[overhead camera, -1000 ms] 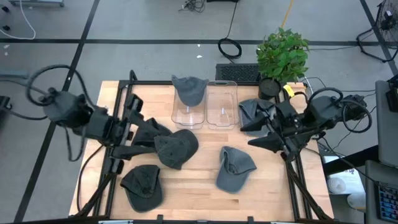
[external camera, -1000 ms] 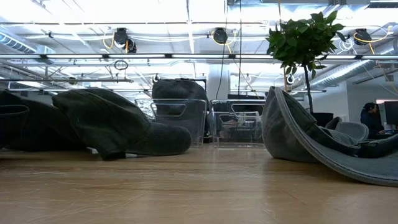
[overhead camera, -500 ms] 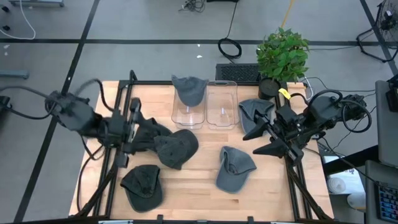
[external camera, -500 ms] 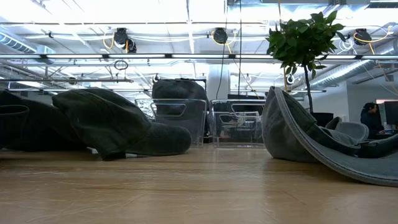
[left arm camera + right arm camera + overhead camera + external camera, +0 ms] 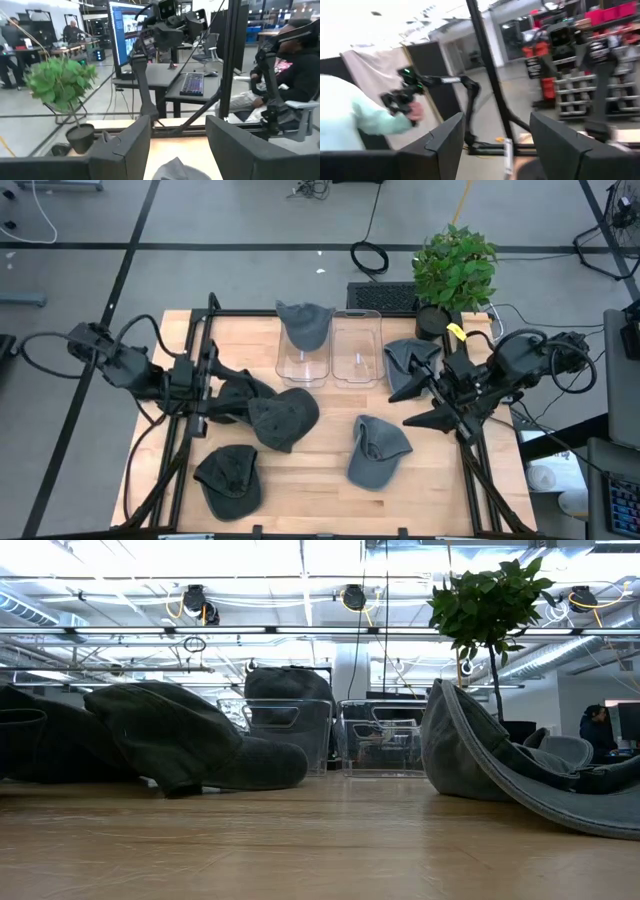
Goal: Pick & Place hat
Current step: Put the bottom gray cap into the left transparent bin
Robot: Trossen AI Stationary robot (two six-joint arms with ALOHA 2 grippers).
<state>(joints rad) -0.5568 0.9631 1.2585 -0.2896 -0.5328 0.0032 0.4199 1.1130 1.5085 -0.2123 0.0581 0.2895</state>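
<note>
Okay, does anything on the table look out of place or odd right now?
One grey fabric cap sits perched on the rim of the left clear plastic bin, not down inside. The other clear plastic bin holds nothing.

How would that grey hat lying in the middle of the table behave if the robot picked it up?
Probably floppy: the grey hat lies crumpled, its crown folded in on itself. Its brim keeps a curved shape in the low view, so that part is likely stiffer. It looks like soft cloth, so it is probably light and unlikely to slip or break.
</note>
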